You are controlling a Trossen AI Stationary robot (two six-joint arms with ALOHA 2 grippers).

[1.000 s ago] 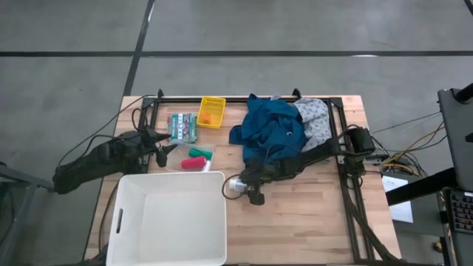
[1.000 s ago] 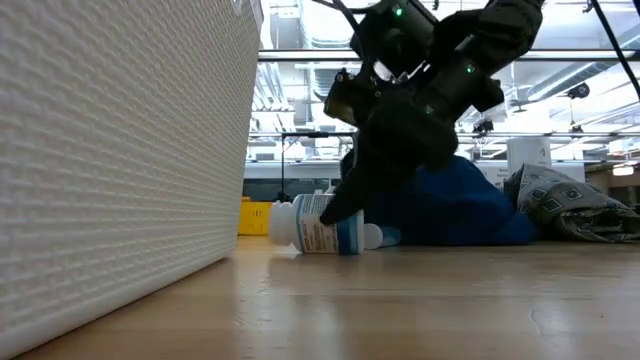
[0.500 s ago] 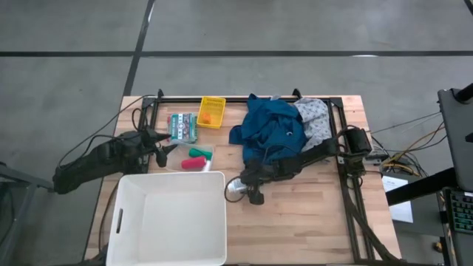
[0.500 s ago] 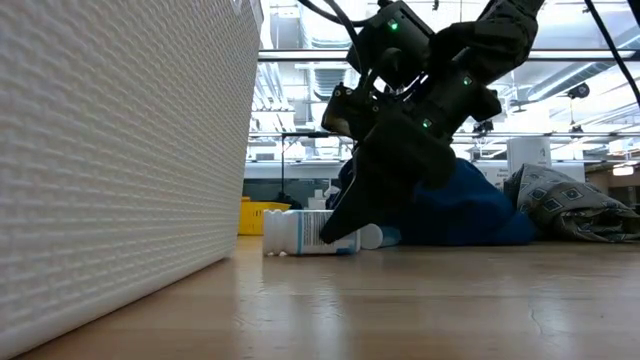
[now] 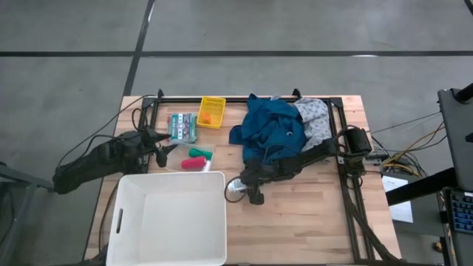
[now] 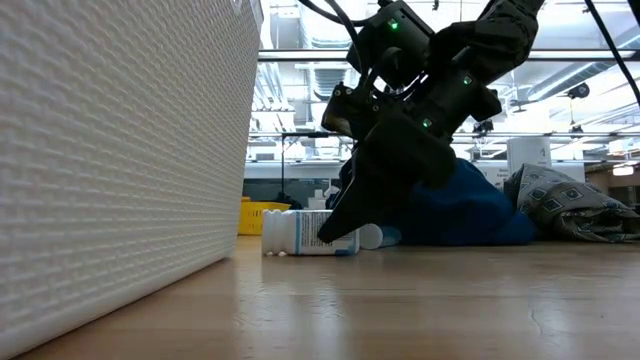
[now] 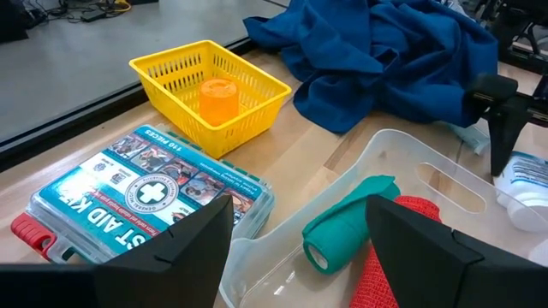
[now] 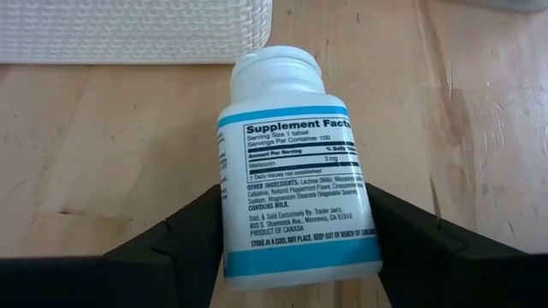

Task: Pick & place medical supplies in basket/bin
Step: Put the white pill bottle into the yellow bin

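A light wooden table (image 5: 295, 214) with a butcher-block grain stands on a grey concrete floor (image 5: 244, 26). Dark seams (image 5: 236, 53) cross the floor in straight lines beyond the table's far edge, and one slants away toward the far side. A black frame (image 5: 347, 207) runs along the table's far and right edges. Off the table's right side lies a tangle of cables (image 5: 403, 159) beside dark equipment (image 5: 458, 118). Seen level across the tabletop, the room behind is a bright hall with ceiling pipes and beams (image 6: 300, 30), lit from above, with pale walls and distant clutter (image 6: 600, 150).
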